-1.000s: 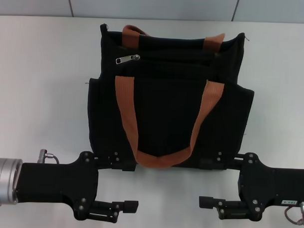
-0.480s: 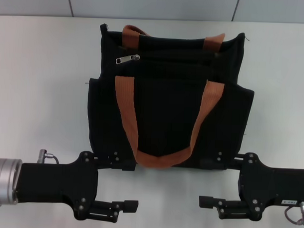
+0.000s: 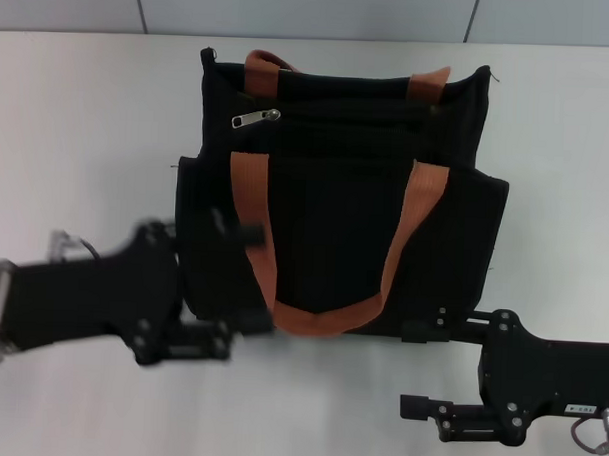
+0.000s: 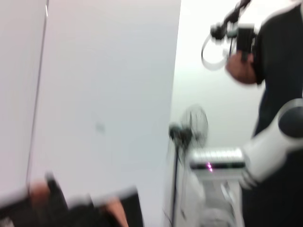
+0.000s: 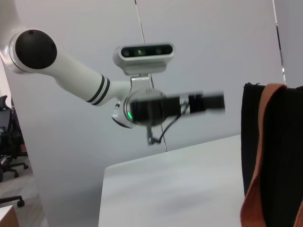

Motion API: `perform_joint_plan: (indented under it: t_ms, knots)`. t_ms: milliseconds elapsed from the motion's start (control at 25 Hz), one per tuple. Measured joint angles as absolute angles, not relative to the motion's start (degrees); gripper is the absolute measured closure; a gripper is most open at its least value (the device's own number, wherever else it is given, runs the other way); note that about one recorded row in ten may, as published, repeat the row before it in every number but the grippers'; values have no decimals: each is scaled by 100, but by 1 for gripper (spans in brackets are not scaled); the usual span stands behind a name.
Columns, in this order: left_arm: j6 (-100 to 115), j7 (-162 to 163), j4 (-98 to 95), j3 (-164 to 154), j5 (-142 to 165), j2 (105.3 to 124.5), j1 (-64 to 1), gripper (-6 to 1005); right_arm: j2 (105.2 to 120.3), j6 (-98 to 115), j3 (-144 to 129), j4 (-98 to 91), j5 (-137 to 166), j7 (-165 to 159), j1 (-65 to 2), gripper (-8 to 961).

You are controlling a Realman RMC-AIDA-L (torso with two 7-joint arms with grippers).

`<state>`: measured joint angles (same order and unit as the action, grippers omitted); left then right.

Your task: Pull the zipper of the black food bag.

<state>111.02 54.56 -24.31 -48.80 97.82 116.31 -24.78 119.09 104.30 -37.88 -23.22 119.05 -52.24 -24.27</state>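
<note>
The black food bag (image 3: 334,239) stands upright on the white table (image 3: 88,130), its orange-brown handles (image 3: 255,226) spread over its front. The silver zipper pull (image 3: 255,117) sits near the bag's top left corner. My left gripper (image 3: 225,285) is open, blurred by motion, and in front of the bag's lower left corner, far below the zipper. My right gripper (image 3: 422,366) is open and empty just in front of the bag's lower right edge. The right wrist view shows the bag's edge (image 5: 279,156) and the left arm's gripper (image 5: 199,103) farther off.
The table runs wide on both sides of the bag and ends at a grey wall (image 3: 312,13) behind it. The left wrist view shows a white wall, a standing fan (image 4: 187,132) and the right arm (image 4: 265,151).
My left gripper has swung up from the table's front edge to in front of the bag's lower left corner. The right gripper, the bag and the zipper pull have not moved.
</note>
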Motion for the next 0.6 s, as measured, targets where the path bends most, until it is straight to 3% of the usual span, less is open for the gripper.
perform_joint_plan:
  t_ms: [320,600]
  knots:
    - [11189,5695,-2378,-2730,9689,11660,-2478,226,11909,10433,-3784,-2279,11905,-5228,-2425,228]
    - [9931,5840,-2424,-2716,9863,11402,-2513,232,11909,10455,-3772,-2267,11908,-5229,-2418,229]
